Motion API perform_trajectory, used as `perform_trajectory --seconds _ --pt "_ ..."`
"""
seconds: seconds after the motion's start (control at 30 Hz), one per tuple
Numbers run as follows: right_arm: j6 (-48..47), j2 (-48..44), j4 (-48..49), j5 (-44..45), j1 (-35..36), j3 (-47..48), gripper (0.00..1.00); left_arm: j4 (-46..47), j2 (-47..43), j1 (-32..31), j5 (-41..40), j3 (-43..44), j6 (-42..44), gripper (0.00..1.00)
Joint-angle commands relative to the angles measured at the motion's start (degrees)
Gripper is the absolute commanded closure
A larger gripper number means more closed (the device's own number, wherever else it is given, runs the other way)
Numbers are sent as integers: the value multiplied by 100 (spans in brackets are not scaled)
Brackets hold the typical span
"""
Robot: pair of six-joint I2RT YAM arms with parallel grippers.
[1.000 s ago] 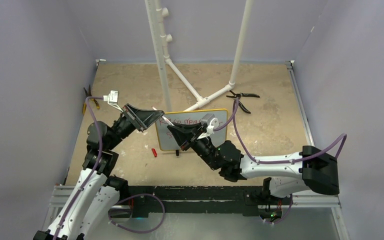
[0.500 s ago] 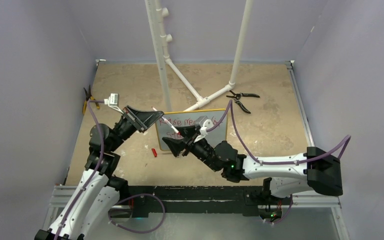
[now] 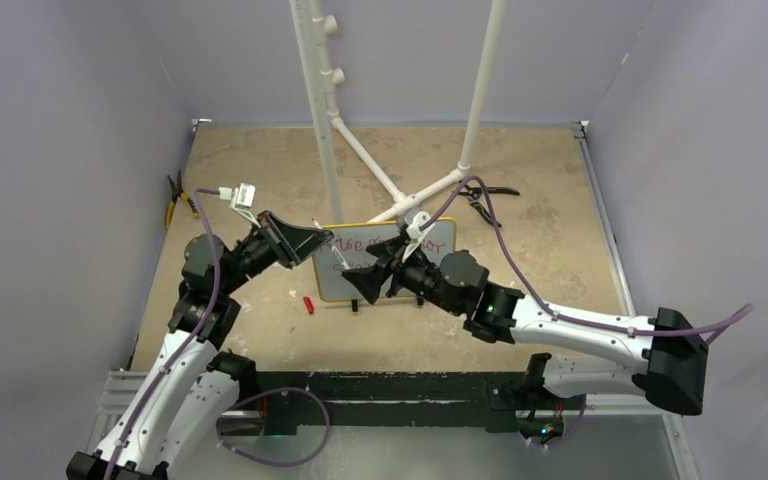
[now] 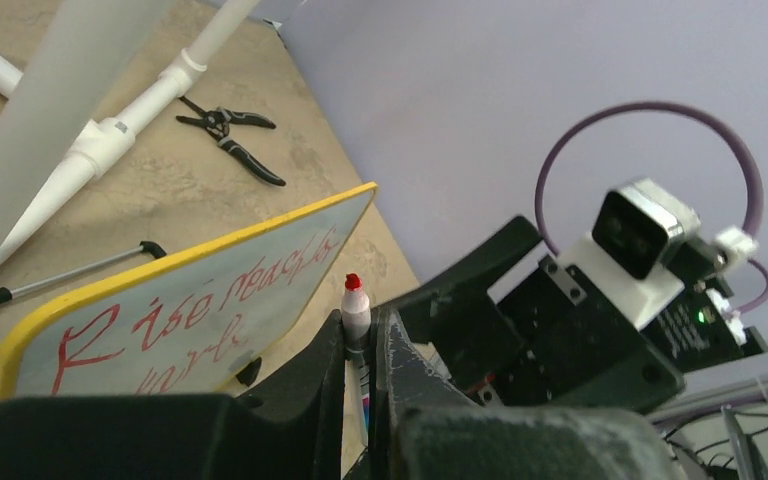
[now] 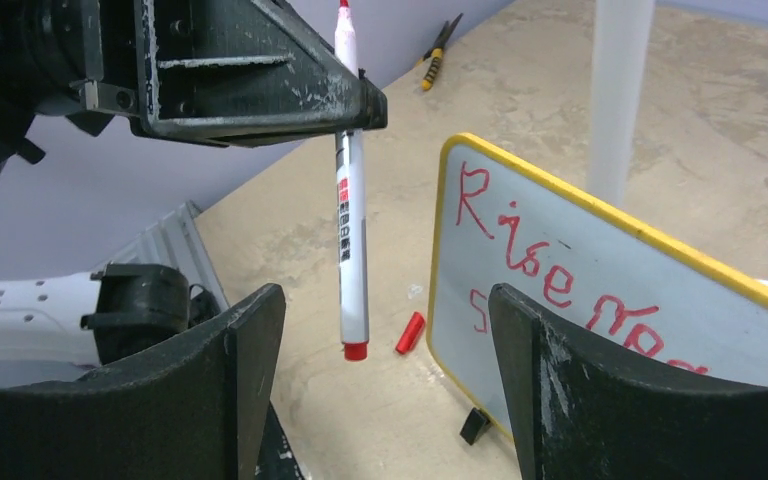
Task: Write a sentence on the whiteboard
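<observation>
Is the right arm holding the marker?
No, the marker hangs clamped in the left fingers, while the right fingers stand open and empty.

Whiteboard (image 4: pixel 210 250) sentence (image 4: pixel 195 300): "Rise reach"

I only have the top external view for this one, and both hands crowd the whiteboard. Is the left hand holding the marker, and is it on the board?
Observer: It is holding it. In the right wrist view the left hand is shut on the marker, which hangs beside the whiteboard without touching it.
Operator: And the right hand?
Observer: The right hand is open and holds nothing.
Operator: What does the writing say?
Observer: In the left wrist view the sentence reads "Rise reach" in red, with a second line begun below it.
</observation>
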Motion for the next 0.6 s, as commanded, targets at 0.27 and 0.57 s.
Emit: perform_trajectory --seconds 0.27,0.57 --pt "195 426 -177 -2999 -598 658 42 -64 2 5 1226 300 990 100" --pt "603 667 362 -2916 -689 513 56 80 -137 4 1605 248 973 100"
